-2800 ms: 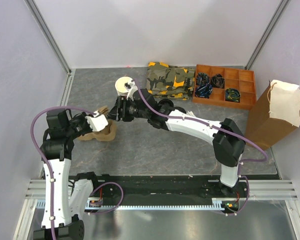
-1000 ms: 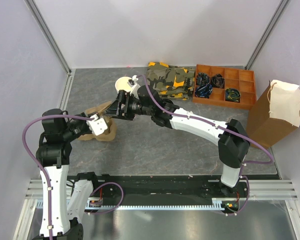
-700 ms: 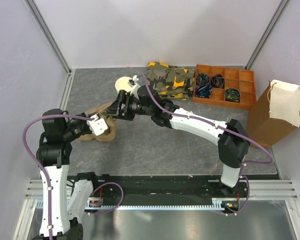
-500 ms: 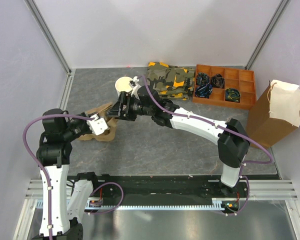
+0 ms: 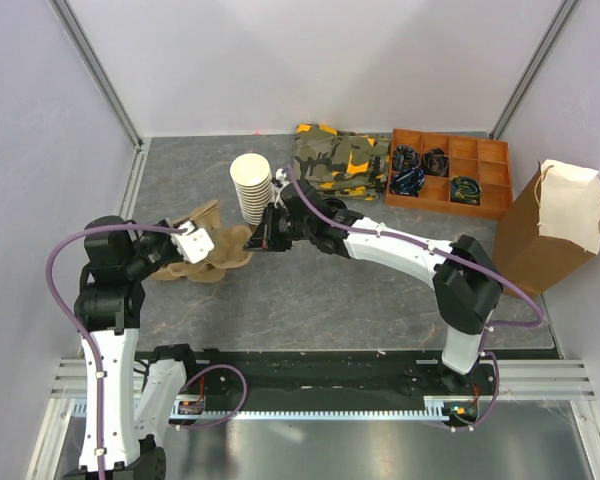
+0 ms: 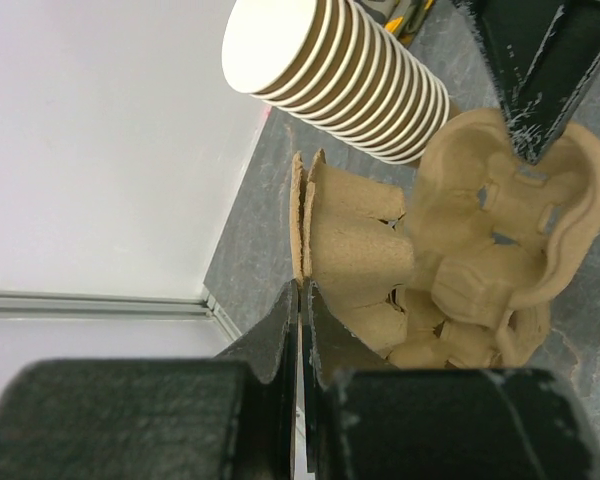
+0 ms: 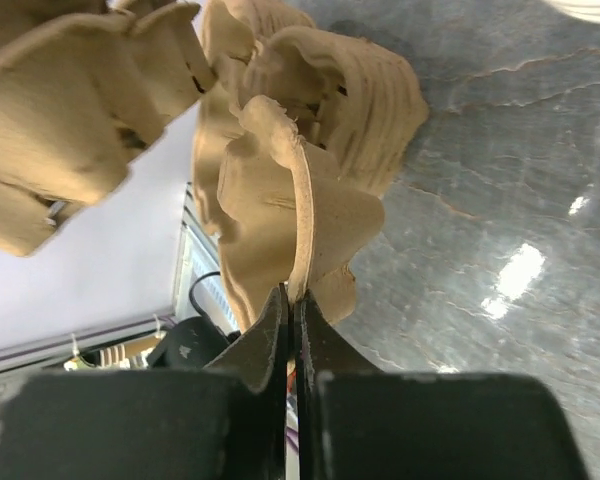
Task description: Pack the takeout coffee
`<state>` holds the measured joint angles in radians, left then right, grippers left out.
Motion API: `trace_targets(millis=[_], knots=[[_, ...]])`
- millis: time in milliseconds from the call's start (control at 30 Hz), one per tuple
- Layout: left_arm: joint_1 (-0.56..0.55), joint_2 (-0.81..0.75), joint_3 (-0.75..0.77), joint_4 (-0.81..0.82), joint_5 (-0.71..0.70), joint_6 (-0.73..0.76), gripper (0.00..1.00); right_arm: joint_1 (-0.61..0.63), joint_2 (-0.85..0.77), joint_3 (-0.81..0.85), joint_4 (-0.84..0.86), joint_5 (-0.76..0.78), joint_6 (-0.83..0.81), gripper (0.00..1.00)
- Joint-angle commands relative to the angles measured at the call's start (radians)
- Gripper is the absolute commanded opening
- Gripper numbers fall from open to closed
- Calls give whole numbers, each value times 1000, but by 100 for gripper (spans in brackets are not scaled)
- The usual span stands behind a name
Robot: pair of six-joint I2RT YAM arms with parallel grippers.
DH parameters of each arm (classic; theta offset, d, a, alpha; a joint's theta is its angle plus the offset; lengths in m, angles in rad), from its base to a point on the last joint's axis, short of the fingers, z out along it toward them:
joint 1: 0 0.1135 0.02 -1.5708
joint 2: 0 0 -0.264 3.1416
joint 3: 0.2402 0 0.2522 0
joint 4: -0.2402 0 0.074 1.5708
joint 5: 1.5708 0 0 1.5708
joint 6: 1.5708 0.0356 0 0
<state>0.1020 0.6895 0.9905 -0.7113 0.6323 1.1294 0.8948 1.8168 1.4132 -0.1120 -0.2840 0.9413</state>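
Pinching pulp carriers apart w/ L hand & R hand.

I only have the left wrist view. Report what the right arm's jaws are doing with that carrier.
Observer: In the right wrist view the right jaws are shut on the thin rim of a pulp carrier, pinching it edge-on.
Operator: Give me the bag's location.
Observer: A brown paper bag stands upright at the far right of the top view, away from the carriers.
Operator: Now look for a lidded coffee.
Observer: No lidded cup shows in any view. Apart from the stack of lidless cups, the top view adds a camouflage cloth and an orange compartment tray.
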Motion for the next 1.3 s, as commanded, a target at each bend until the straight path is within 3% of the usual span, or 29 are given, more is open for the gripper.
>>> trace_targets(millis=[0, 267, 433, 967, 1100, 1267], knots=[[-2, 4, -6, 39, -40, -16, 2, -19, -33, 3, 5, -59, -16, 0], [-2, -16, -55, 52, -88, 95, 2, -128, -234, -65, -107, -139, -130, 0], [-2, 16, -36, 84, -120, 58, 2, -163, -333, -173, -163, -152, -208, 0], [-2, -24, 7, 47, -151, -5, 2, -168, -349, -146, -100, -236, -227, 0], [-2, -7, 20, 67, -210, -34, 2, -169, -324, -108, -45, -250, -188, 0], [-2, -8, -3, 107, -292, -26, 2, -169, -329, -99, -106, -218, -245, 0]])
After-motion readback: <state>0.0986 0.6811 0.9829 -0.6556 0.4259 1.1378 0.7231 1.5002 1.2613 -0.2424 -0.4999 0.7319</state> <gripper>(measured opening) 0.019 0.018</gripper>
